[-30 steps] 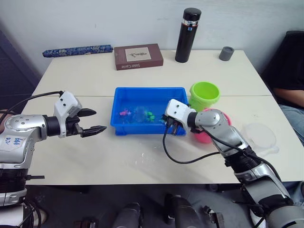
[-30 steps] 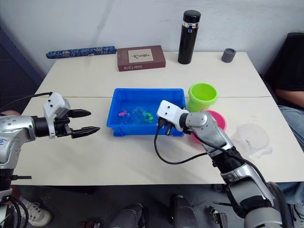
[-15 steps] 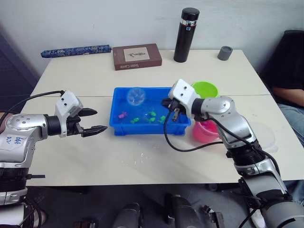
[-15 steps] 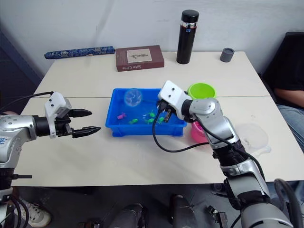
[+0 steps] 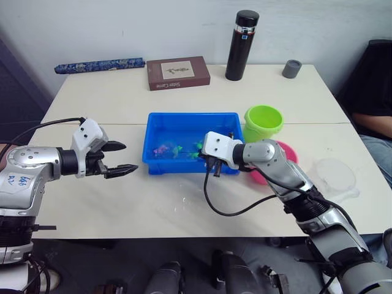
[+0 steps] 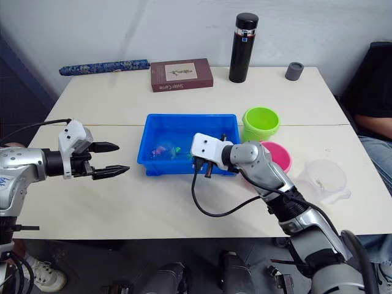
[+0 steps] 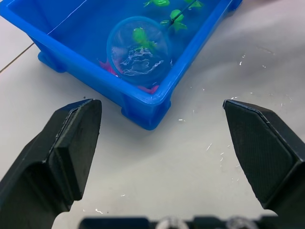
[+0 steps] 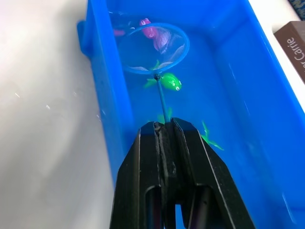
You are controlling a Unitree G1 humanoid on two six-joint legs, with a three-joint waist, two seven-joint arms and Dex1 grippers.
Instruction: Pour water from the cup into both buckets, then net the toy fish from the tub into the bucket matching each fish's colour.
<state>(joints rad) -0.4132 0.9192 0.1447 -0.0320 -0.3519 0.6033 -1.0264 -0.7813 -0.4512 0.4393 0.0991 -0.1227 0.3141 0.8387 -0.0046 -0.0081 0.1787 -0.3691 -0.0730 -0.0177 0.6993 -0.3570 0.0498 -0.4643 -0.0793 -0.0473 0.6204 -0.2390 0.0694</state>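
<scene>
You have a pale surface (image 5: 184,202) in front of you, with the blue tub (image 5: 190,120) sitting near its middle. Just right of the tub stands the lime green bucket (image 5: 264,122), and the pink bucket (image 5: 288,153) sits nearer you beside it, partly behind your right arm. The clear cup (image 5: 335,176) rests well to the right of the pink bucket, near the surface's right edge. At the far edge you see a tall black flask (image 5: 242,45), a brown box (image 5: 178,72) left of it, a long dark blue patterned roll (image 5: 99,64) farther left, and a small grey cap (image 5: 292,68) to the right.

Your left gripper (image 5: 120,156) hovers above the surface, left of the tub, its two fingers spread wide and holding nothing. Your right gripper (image 8: 166,128) is over the tub's near right part, its fingers pressed together on the net's thin handle. The net (image 8: 156,49) has its blue ring down inside the tub toward the left half, with pink fish (image 8: 148,31) by the ring and a green fish (image 8: 170,81) just beside where the handle meets it. More green fish (image 7: 157,3) lie farther right in the tub.
</scene>
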